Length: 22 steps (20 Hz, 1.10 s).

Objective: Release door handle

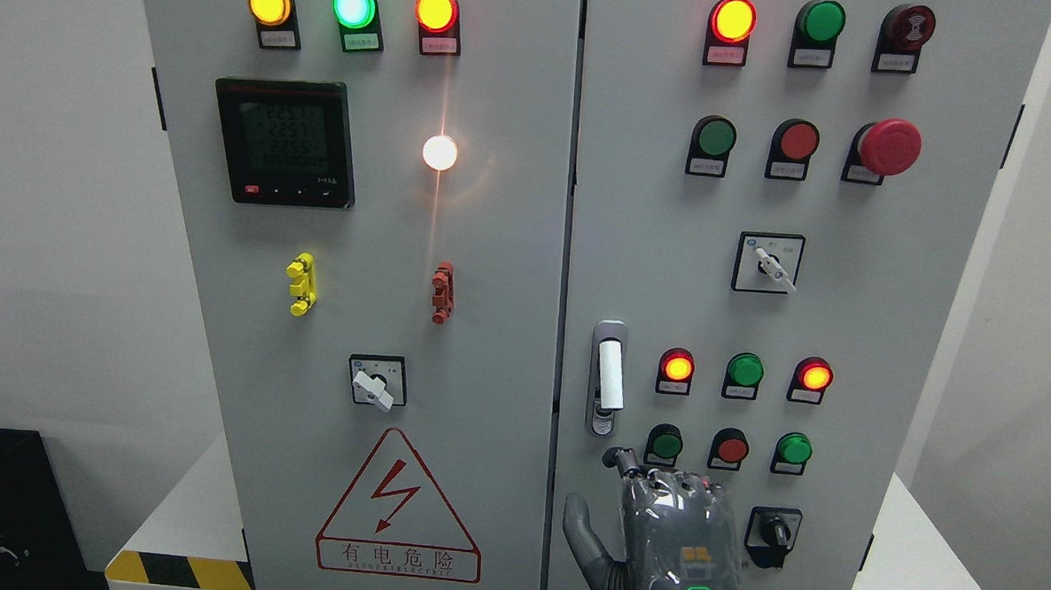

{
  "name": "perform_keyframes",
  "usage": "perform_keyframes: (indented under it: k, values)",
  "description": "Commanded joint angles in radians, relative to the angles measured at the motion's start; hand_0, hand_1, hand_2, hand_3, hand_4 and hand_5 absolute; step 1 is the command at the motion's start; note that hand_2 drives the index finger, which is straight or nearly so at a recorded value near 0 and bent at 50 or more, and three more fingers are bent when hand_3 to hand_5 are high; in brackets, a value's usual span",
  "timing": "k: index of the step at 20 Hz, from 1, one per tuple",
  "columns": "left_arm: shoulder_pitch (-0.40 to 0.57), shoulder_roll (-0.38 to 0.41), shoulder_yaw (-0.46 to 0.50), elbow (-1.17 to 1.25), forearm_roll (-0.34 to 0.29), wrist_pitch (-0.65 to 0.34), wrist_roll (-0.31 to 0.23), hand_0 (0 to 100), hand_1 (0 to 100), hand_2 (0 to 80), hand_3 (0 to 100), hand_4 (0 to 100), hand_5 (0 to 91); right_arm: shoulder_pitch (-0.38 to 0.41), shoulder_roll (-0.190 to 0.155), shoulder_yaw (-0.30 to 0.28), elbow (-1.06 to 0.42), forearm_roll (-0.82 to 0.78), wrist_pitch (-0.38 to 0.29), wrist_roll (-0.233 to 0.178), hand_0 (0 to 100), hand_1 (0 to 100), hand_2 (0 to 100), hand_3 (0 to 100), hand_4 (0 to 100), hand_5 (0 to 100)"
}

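The door handle (pixel 610 375) is a white upright lever in a silver housing with a keyhole below it, at the left edge of the grey cabinet's right door (pixel 848 212). My right hand (pixel 657 531) comes up from the bottom edge and sits just below the handle, back towards the camera. Its thumb (pixel 579 532) is spread to the left and its fingers are loosely bent towards the door. It holds nothing and is apart from the handle. Both doors look closed. The left arm is out of view.
Lit indicator lamps, push buttons, a red emergency stop (pixel 888 147) and rotary switches (pixel 768 263) crowd the right door around my hand. The left door carries a meter (pixel 285 143), a switch (pixel 376 382) and a warning triangle (pixel 399 507). Striped floor edges flank the cabinet.
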Motion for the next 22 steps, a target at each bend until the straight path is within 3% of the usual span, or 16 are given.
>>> perform_keyframes:
  k: [1, 3, 6, 11, 22]
  values:
    - [0.017, 0.0, 0.0, 0.0, 0.001, 0.0, 0.0, 12, 56, 0.0, 0, 0, 0.0, 0.016, 0.0, -0.009, -0.065, -0.001, 0.0, 0.006, 51, 32, 80, 100, 100, 100]
    - [0.017, 0.0, 0.0, 0.001, 0.001, 0.0, 0.0, 12, 56, 0.0, 0, 0, 0.0, 0.001, 0.0, -0.009, -0.065, -0.001, 0.002, 0.009, 48, 30, 90, 100, 100, 100]
    - [0.017, 0.0, 0.0, 0.0, 0.001, 0.0, 0.0, 12, 56, 0.0, 0, 0, 0.0, -0.01, 0.0, -0.009, -0.064, -0.001, 0.004, 0.055, 38, 27, 99, 100, 100, 100]
    - [0.017, 0.0, 0.0, 0.0, -0.001, 0.0, 0.0, 12, 56, 0.0, 0, 0, 0.0, -0.046, -0.002, -0.01, -0.059, -0.001, 0.004, 0.066, 29, 23, 100, 100, 100, 100]
    - [0.017, 0.0, 0.0, 0.0, -0.001, 0.0, 0.0, 12, 56, 0.0, 0, 0, 0.0, -0.086, 0.0, -0.039, -0.041, -0.004, 0.013, 0.102, 29, 16, 100, 100, 100, 100]
